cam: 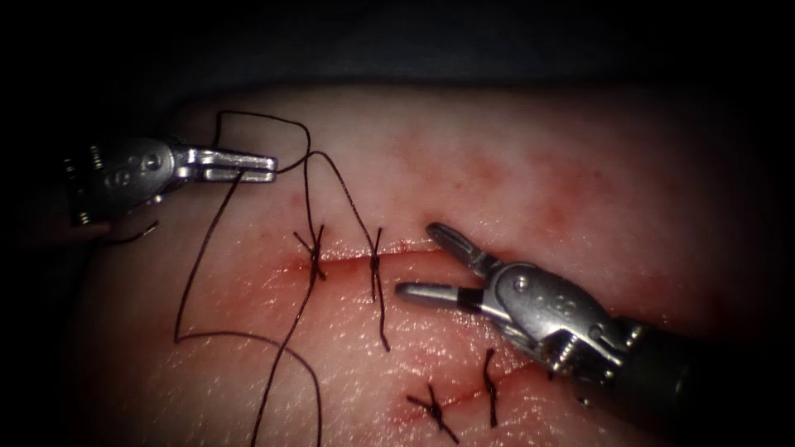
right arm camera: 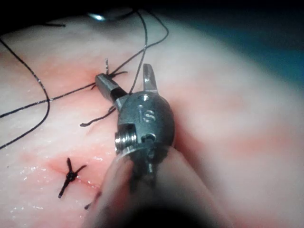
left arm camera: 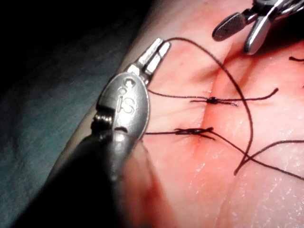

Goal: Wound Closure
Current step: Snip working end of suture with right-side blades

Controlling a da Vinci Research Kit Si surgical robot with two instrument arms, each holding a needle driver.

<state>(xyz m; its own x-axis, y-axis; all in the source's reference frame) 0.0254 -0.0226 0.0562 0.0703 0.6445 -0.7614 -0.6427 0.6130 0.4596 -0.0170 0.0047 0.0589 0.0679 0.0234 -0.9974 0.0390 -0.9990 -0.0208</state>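
Note:
My left tool [cam: 267, 165] is up on the left of the tissue [cam: 513, 165], jaws shut on the dark thread [cam: 308, 178]; the left wrist view shows the thread leaving its tip [left arm camera: 160, 47]. From there the thread loops down to the right knotted stitch on the cut [cam: 348, 261]. A second knotted stitch [cam: 375, 263] sits to its left. My right tool [cam: 418, 258] hovers over the cut's right end, jaws open and holding nothing [right arm camera: 126, 76]. A short dark curved piece [cam: 137, 234] lies under the left tool; I cannot tell if it is the needle.
A second, lower cut carries two tied stitches [cam: 432, 406] [cam: 490, 387]. Long slack thread [cam: 248, 339] curls over the lower left tissue. Red fluid [cam: 414, 327] stains the skin around both cuts. The right tool's open jaws [left arm camera: 242, 28] appear in the left wrist view.

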